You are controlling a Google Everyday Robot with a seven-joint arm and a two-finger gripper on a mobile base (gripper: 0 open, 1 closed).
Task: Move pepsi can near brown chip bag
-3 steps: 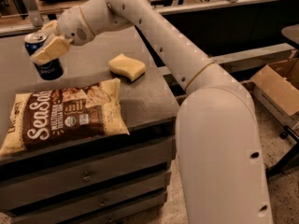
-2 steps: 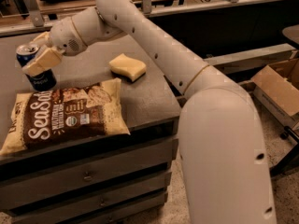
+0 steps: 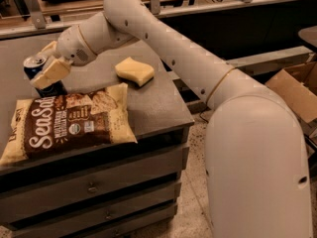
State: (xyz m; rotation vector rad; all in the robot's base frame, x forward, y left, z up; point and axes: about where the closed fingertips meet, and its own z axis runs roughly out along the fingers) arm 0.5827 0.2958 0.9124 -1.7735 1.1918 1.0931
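The pepsi can (image 3: 35,67) is dark blue with a silver top and stands upright at the far left of the cabinet top, right behind the top edge of the brown chip bag (image 3: 69,123). The bag lies flat at the front left, dark brown with white "Sea Salt" script and pale yellow edges. My gripper (image 3: 47,69) is at the can, its pale fingers (image 3: 51,72) opening at the can's sides. The can's lower part is hidden by the finger and the bag's edge.
A yellow wavy sponge (image 3: 134,71) lies on the grey cabinet top (image 3: 158,108) right of the gripper. The cabinet has drawers (image 3: 99,182) below. A cardboard box (image 3: 297,88) stands on the floor at the right. My arm (image 3: 198,83) spans the scene.
The gripper has carried the can left and down. The can now sits low, just behind the bag's top edge.
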